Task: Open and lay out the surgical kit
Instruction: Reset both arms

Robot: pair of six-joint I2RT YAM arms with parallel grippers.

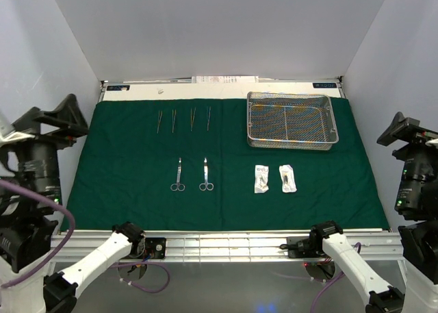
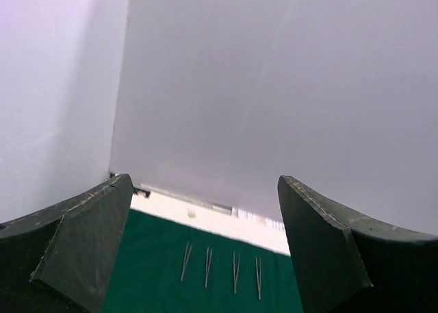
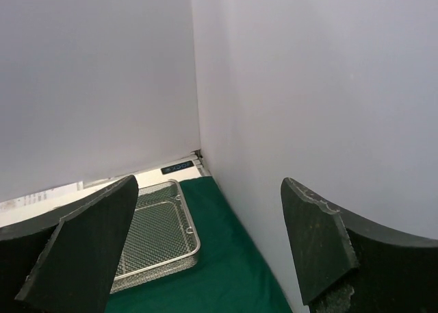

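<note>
The dark green drape (image 1: 123, 190) of the surgical kit lies spread flat over the table. On it, several forceps (image 1: 183, 119) lie in a row at the back left. Two scissors (image 1: 178, 176) (image 1: 205, 175) lie side by side at the centre, and two clear packets (image 1: 261, 179) (image 1: 287, 178) to their right. The wire-mesh tray (image 1: 331, 124) stands at the back right. My left gripper (image 2: 204, 183) is raised at the far left, open and holding nothing, facing the forceps (image 2: 222, 268). My right gripper (image 3: 209, 183) is raised at the far right, open and holding nothing, beside the tray (image 3: 192, 239).
White walls (image 1: 219, 25) close in the back and both sides. A white strip (image 1: 137, 90) with papers runs behind the drape. An aluminium rail (image 1: 219, 243) with both arm bases lines the near edge.
</note>
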